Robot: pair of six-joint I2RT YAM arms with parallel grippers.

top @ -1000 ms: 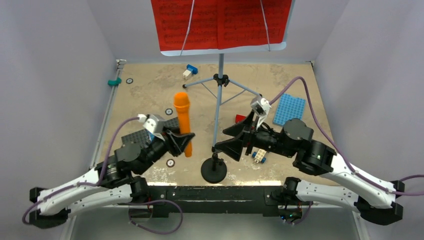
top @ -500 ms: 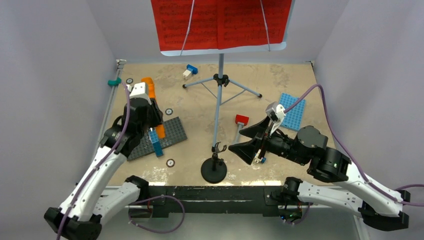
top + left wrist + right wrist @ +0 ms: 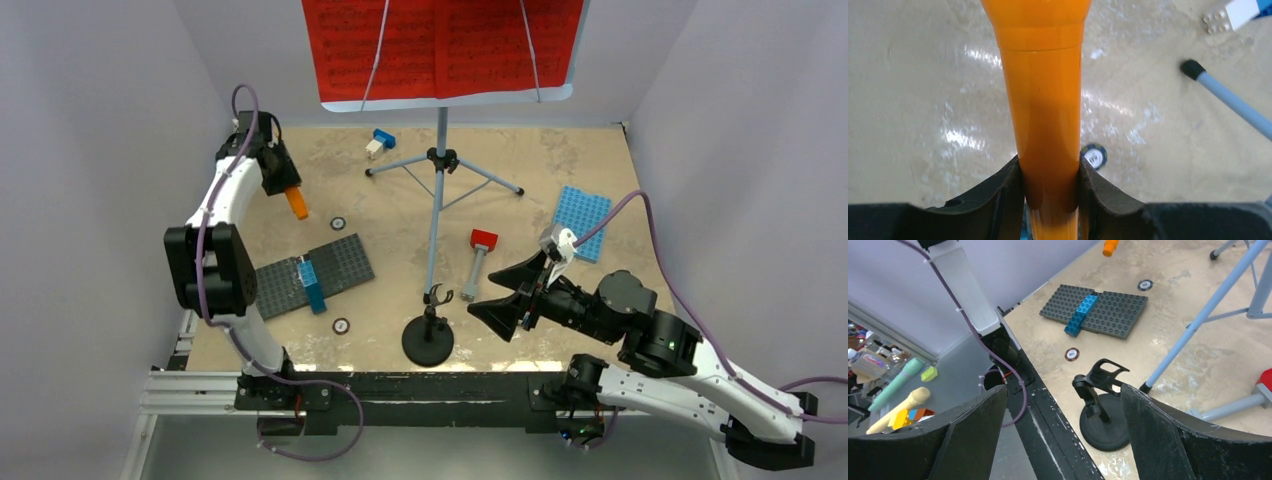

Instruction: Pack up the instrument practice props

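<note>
My left gripper (image 3: 281, 184) is at the far left back of the table, shut on the orange toy microphone (image 3: 296, 203); the left wrist view shows its shaft (image 3: 1048, 100) clamped between both fingers, above the tabletop. The pale-blue music stand (image 3: 437, 200) stands at the back centre on its grey tripod and carries the red sheet-music pages (image 3: 440, 45). The small black mic stand (image 3: 428, 338) stands at the front centre, its clip holding nothing. My right gripper (image 3: 500, 292) is open and holds nothing, just right of the mic stand (image 3: 1103, 410), apart from it.
A grey studded plate (image 3: 310, 272) with a blue brick (image 3: 312, 284) lies front left. A red-headed hammer (image 3: 480, 252) lies right of the stand pole. A blue plate (image 3: 580, 218) is at the right. Small bricks (image 3: 378, 142) and round markers (image 3: 341, 324) dot the table.
My left arm has swung from the front left to the far back left, carrying the microphone with it. My right gripper has drawn back a little to the front right, still open.
</note>
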